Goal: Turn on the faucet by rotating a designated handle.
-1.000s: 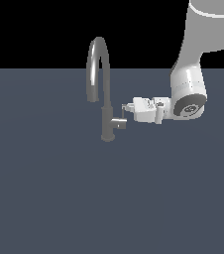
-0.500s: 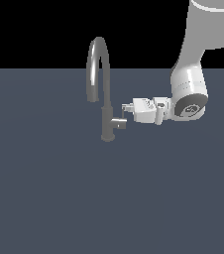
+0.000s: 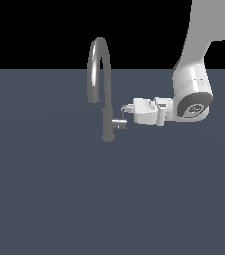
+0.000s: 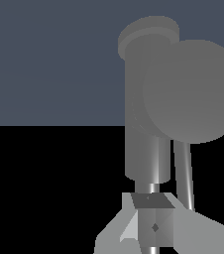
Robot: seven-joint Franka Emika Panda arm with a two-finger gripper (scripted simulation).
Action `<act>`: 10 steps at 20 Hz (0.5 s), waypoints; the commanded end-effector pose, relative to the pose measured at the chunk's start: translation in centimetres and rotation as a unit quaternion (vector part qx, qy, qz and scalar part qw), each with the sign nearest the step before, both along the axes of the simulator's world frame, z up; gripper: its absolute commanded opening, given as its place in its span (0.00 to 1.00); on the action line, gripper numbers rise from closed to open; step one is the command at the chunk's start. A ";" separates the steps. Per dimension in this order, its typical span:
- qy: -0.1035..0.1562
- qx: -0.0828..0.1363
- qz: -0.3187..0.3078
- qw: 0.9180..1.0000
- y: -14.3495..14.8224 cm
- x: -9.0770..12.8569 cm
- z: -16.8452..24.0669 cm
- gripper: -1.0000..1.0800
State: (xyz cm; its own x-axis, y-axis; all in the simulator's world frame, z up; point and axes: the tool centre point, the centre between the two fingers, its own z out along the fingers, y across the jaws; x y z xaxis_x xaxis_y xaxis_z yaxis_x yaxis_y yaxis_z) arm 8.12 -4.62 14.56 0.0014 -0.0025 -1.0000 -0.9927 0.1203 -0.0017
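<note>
- The white claw (image 3: 126, 110) reaches in horizontally from the exterior view's right; whether it is spread or pinching cannot be told.
- Its tip sits at the small grey metal handle (image 3: 119, 124), which juts from the tall grey gooseneck faucet (image 3: 103, 89) standing on the dark blue-grey bench (image 3: 59, 199).

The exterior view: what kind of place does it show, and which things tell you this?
Probably a bare simulated test scene, not a real kitchen: a lone grey faucet stands on a flat, plain blue-grey floor with no sink, a black void lies behind, and a white robot arm reaches toward its handle.
</note>
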 end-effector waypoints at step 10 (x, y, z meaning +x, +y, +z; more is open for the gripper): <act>0.000 0.001 0.001 1.000 0.3 -3.0 0.0 0.00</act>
